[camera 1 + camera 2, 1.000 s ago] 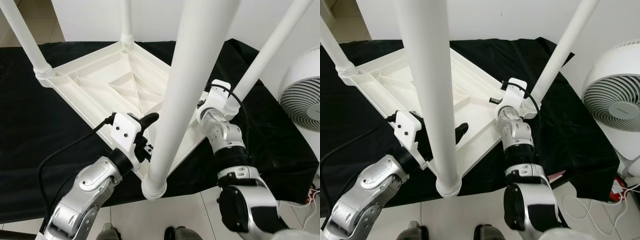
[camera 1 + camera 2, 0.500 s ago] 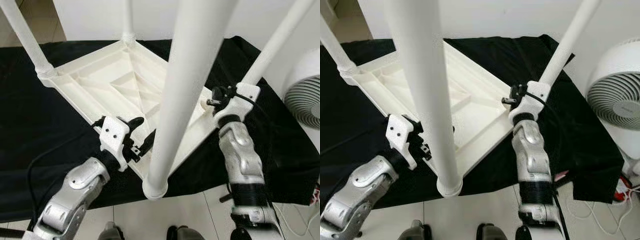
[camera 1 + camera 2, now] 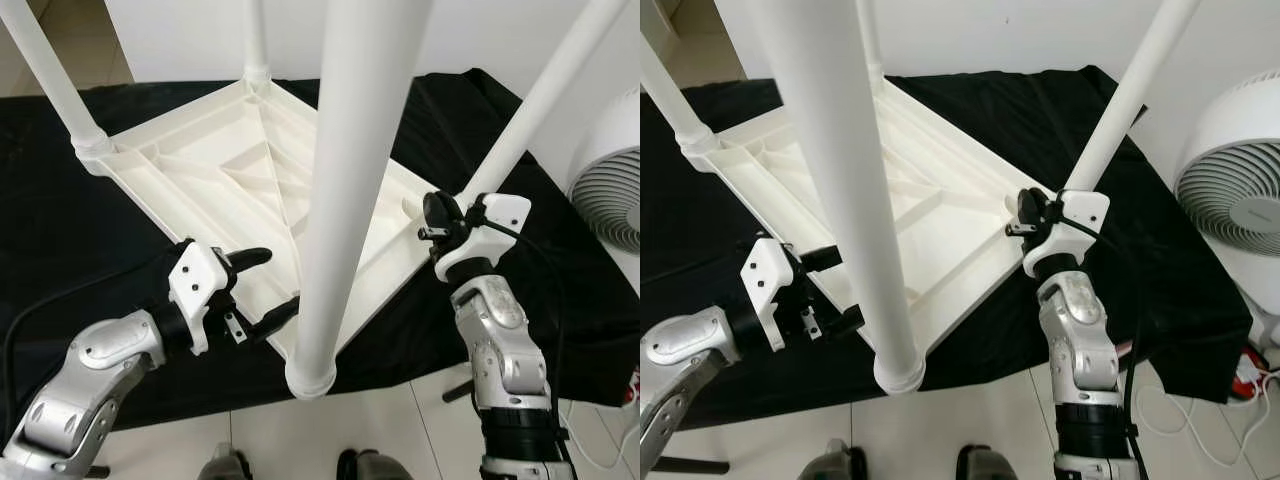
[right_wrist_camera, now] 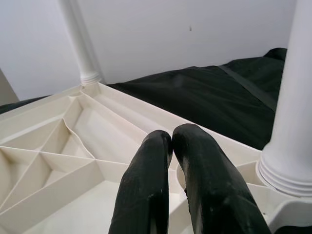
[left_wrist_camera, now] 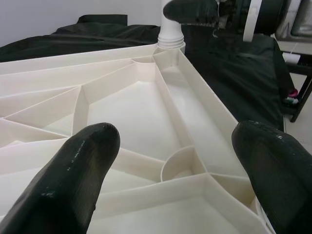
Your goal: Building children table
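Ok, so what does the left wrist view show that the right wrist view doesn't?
Left wrist view, not the right: the left gripper with its black fingers spread wide apart, and pale floor past the cloth's edge.

Right wrist view, not the left: a close view of the right gripper with its fingers pressed together, a white wall, and a thick white table leg close by.

Both: the ribbed underside of the upturned white plastic tabletop, the black cloth beneath it, and a white leg standing in a far corner.
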Tool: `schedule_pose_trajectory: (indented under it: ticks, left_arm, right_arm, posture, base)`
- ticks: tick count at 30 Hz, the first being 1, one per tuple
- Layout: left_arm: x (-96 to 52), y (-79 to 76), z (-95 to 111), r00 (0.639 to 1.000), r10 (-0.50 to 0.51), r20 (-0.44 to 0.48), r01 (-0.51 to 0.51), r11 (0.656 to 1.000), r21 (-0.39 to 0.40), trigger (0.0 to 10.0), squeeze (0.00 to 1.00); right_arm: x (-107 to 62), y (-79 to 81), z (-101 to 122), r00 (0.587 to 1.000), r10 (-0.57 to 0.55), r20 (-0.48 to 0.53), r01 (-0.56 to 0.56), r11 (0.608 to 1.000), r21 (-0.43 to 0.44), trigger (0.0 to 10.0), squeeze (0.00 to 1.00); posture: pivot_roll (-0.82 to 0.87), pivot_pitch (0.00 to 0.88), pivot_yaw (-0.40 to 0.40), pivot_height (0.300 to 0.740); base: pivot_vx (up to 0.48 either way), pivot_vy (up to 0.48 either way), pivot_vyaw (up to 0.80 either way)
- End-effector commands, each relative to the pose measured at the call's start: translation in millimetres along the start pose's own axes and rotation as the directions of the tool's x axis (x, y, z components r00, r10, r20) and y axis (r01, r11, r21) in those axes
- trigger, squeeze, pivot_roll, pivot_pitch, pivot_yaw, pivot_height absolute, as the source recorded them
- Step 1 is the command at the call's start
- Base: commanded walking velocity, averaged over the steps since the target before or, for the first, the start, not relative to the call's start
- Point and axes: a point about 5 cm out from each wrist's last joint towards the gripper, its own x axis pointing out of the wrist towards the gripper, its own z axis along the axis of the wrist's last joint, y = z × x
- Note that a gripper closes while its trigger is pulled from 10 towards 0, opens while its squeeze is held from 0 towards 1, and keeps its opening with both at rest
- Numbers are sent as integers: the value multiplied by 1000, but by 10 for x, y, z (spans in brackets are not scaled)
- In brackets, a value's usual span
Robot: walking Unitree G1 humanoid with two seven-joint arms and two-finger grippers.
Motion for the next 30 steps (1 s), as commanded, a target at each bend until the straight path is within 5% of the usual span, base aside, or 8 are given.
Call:
schedule_pose_trajectory:
  ticks: [1,13,30]
  left_arm:
    - [-69,-13,-62,997,-70,-35,70,997,15,10000,0]
    - [-229,199,-303,985,-79,-155,89,994,59,10000,0]
    - [-255,224,-418,957,-178,-229,208,971,114,10000,0]
  right_arm:
    - [-38,-2,-1,1000,22,-3,-22,1000,4,10000,0]
    - [-114,35,42,996,93,9,-93,996,12,10000,0]
    - [-139,28,76,992,125,8,-125,992,1,10000,0]
  posture:
    - [-5,140,-2,740]
    - [-11,137,5,740]
    - [-20,144,18,740]
  base:
    - [0,0,0]
    - [0,0,0]
    - [0,0,0]
